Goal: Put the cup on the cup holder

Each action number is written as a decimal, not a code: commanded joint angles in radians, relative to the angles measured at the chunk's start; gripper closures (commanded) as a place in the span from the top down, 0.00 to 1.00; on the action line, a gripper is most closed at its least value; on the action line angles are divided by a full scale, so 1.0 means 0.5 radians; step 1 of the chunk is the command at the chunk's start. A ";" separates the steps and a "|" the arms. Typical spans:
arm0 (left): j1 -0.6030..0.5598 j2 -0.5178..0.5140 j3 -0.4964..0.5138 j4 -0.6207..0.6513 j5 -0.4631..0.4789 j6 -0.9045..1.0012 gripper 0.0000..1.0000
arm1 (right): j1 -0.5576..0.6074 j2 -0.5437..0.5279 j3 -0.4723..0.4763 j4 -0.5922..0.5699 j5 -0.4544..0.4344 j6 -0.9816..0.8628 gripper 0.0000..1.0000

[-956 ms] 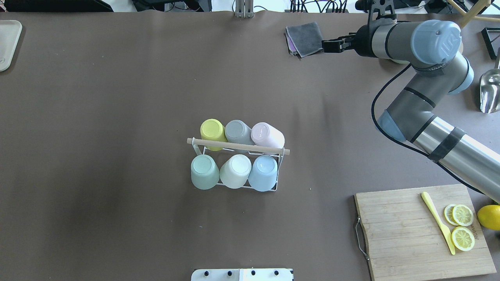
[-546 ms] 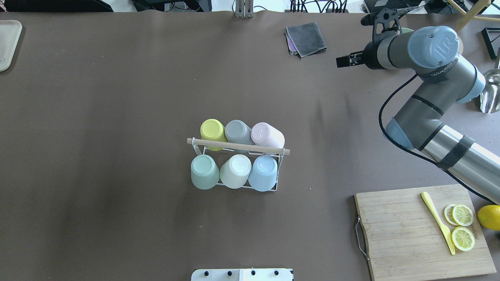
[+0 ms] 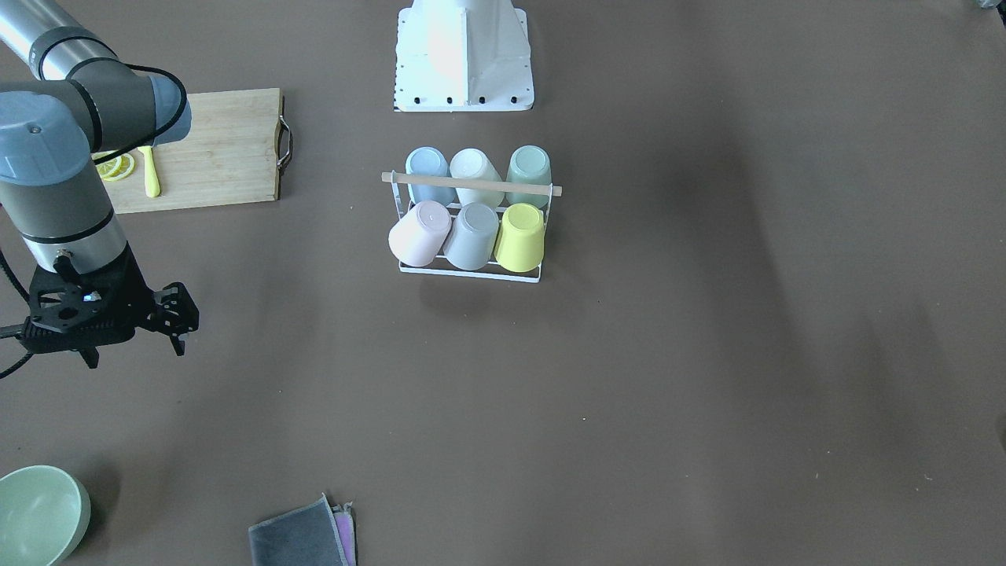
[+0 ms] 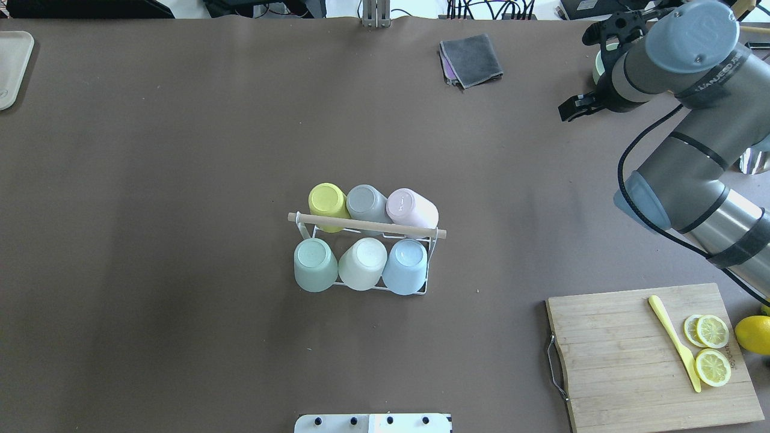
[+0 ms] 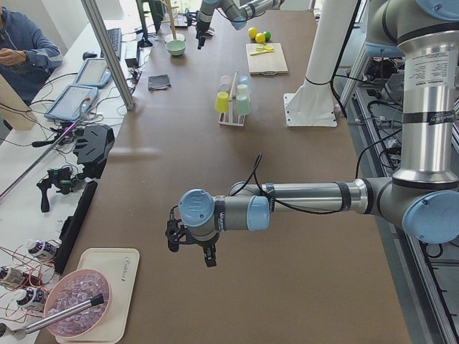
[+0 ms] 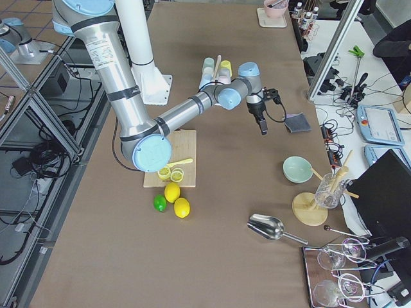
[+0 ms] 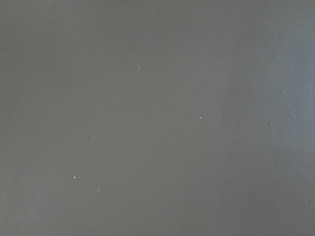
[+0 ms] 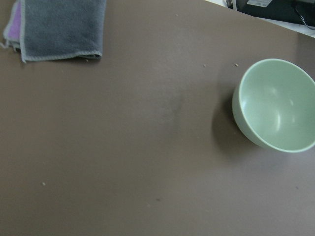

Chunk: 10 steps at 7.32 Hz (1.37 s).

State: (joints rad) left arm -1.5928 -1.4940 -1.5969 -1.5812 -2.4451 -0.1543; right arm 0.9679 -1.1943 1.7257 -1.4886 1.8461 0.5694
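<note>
The white wire cup holder [image 4: 426, 291] [image 3: 471, 274] stands mid-table, its wooden rod [image 4: 367, 225] across the top. Several cups sit upside down on its prongs: yellow [image 4: 325, 199], grey [image 4: 364, 202] and pink [image 4: 409, 207] on the far row, green [image 4: 313, 261], white [image 4: 363, 260] and blue [image 4: 405, 261] on the near row. My right gripper [image 4: 566, 112] [image 3: 182, 321] hovers far off at the back right, open and holding nothing. My left gripper [image 5: 191, 249] shows only in the exterior left view, over bare table far from the holder; it is open and holding nothing.
A grey cloth [image 4: 472, 59] lies at the back, a pale green bowl [image 3: 35, 511] [image 8: 275, 105] just beyond the right gripper. A wooden cutting board [image 4: 625, 355] with lemon slices and a yellow knife sits front right. A beige tray [image 4: 11, 66] is at the back left corner.
The right arm has swung its gripper away from the grey cloth, to the right and a little nearer the robot. The cups and holder have not moved.
</note>
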 commanded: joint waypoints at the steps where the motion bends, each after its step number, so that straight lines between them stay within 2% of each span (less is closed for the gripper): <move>1: 0.001 0.018 -0.006 0.002 0.015 -0.001 0.98 | 0.296 -0.111 0.098 -0.442 0.179 -0.550 1.00; 2: 0.001 0.021 0.000 -0.001 0.021 -0.001 0.98 | 0.440 -0.191 0.098 -0.577 0.192 -0.759 1.00; 3: -0.002 0.024 -0.006 -0.001 0.015 -0.001 0.98 | 0.539 -0.292 0.101 -0.615 0.298 -0.834 1.00; 4: -0.002 0.021 -0.009 0.002 0.018 -0.001 0.98 | 0.656 -0.442 0.104 -0.591 0.478 -0.865 1.00; 6: -0.008 0.024 -0.009 0.002 0.018 -0.001 0.98 | 0.925 -0.657 0.080 -0.591 0.618 -1.223 1.00; 8: -0.008 0.024 -0.006 0.002 0.018 -0.001 0.98 | 1.143 -0.744 -0.088 -0.582 0.789 -1.228 1.00; 10: -0.011 0.024 -0.006 0.002 0.018 -0.001 0.98 | 1.203 -0.768 -0.251 -0.441 0.894 -1.216 1.00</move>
State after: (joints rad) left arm -1.5973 -1.4819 -1.6003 -1.5800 -2.4361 -0.1549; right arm 1.5483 -1.5686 1.6517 -1.7472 2.2629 -0.0405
